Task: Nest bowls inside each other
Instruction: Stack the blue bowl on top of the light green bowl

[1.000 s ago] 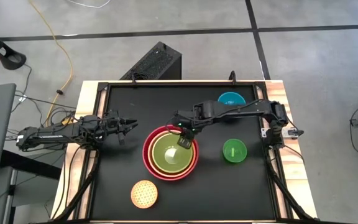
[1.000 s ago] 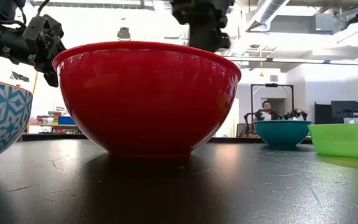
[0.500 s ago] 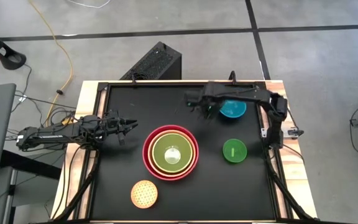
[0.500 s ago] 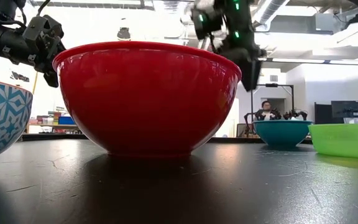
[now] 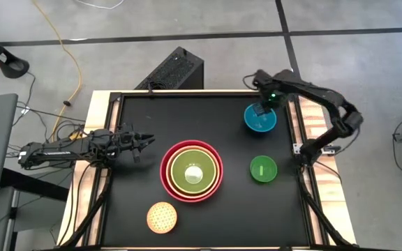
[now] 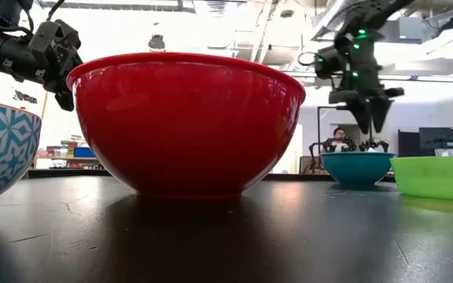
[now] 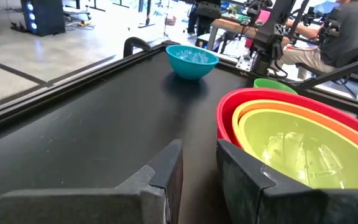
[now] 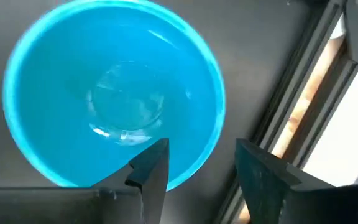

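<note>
A red-pink bowl (image 5: 165,169) stands mid-table with an orange bowl (image 5: 217,183) and an olive-green bowl (image 5: 191,172) nested in it. A teal-blue bowl (image 5: 260,120) rests on its base at the far right. A bright green bowl (image 5: 263,169) sits nearer, and a small yellow bowl (image 5: 162,217) stands near the front. My right gripper (image 8: 201,162) hangs open above the teal bowl (image 8: 114,93), pointing down. One finger is over the bowl's inside and the other beyond its rim, and both are clear of it (image 6: 370,118). My left gripper (image 5: 147,139) waits open, left of the stack.
The black table has a raised frame (image 5: 293,118) close beside the teal bowl. A black box (image 5: 173,70) stands on the floor beyond the far edge. A person (image 6: 337,140) sits in the room behind. Bare tabletop lies between the stack and the teal bowl.
My right gripper has swung from above the nested stack toward the table's far right corner. It has turned about its wrist, sunk a little, and now stands over the teal bowl. The bowls have stayed where they were.
</note>
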`<state>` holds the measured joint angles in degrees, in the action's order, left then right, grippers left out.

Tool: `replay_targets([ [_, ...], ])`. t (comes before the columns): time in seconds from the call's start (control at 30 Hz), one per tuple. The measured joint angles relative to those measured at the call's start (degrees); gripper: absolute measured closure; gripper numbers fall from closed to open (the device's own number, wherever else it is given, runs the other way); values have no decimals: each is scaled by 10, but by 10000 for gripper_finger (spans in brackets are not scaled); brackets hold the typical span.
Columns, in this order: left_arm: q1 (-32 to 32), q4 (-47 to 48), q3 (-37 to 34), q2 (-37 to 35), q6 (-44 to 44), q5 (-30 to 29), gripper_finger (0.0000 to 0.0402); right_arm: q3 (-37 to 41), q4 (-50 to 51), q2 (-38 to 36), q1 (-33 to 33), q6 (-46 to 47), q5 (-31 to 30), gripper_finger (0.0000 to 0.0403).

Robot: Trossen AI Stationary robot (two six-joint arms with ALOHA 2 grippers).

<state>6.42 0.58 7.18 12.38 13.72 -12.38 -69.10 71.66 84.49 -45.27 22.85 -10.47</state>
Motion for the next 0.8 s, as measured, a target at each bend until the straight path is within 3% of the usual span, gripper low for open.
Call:
replay_targets([
  [0.27,0,0,0,0,0,0,315,120,-113,-65,-76,-37,89,207],
  [0.8,0,0,0,0,0,0,315,187,-211,-65,-89,-54,73,207],
])
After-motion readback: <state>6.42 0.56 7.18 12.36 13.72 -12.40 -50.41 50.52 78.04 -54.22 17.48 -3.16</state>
